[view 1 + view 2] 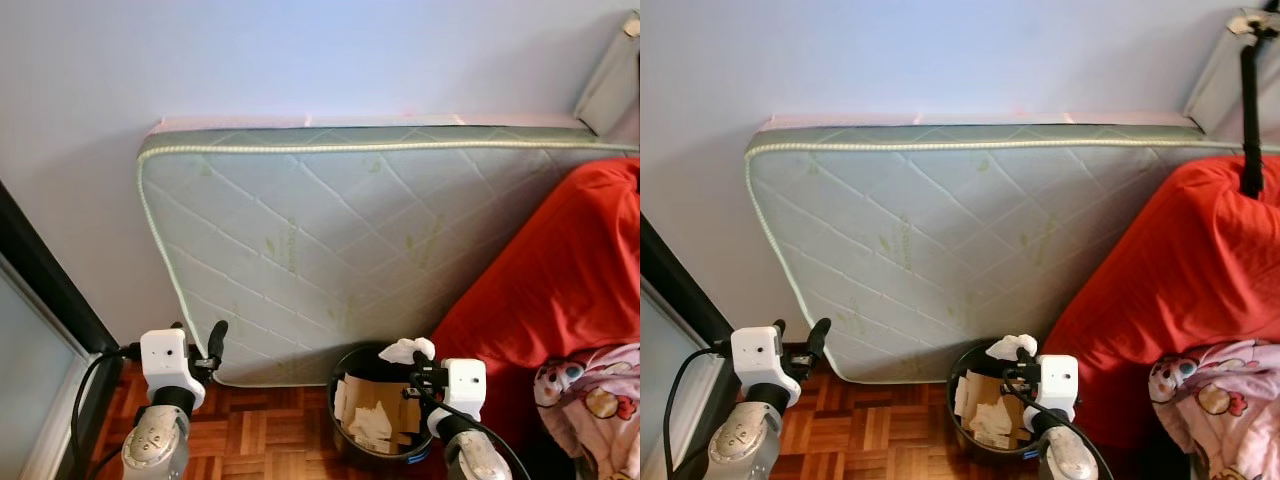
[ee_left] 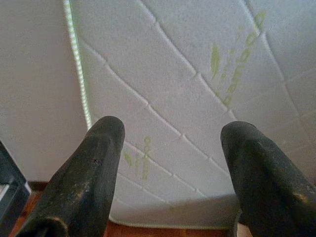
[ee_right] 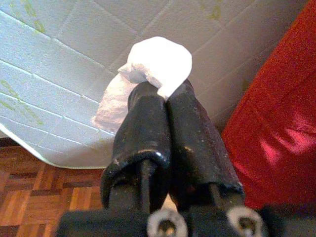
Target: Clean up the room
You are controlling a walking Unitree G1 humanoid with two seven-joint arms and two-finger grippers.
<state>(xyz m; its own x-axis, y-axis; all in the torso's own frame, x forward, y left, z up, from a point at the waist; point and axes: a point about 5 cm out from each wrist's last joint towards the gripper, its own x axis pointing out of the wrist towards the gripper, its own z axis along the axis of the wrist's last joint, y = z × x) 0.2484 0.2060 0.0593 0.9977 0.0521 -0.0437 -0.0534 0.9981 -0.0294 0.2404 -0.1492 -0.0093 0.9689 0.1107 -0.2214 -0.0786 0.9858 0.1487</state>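
Observation:
My right gripper (image 1: 418, 352) is shut on a crumpled white tissue (image 1: 403, 349), held over the rim of a black waste bin (image 1: 346, 436) that holds cardboard and paper scraps. In the right wrist view the tissue (image 3: 157, 64) bulges out past the two closed fingertips (image 3: 148, 106). My left gripper (image 1: 198, 340) is open and holds nothing, raised at the lower left in front of the mattress (image 1: 360, 240). In the left wrist view its two fingers (image 2: 94, 168) stand wide apart, facing the quilted mattress (image 2: 187, 84).
A pale green quilted mattress leans on its edge against the white wall (image 1: 250, 60). A red cover (image 1: 560, 270) drapes over something at the right, with a patterned pink blanket (image 1: 590, 385) below it. A dark door frame (image 1: 50, 280) runs along the left. The floor is wooden parquet (image 1: 260, 430).

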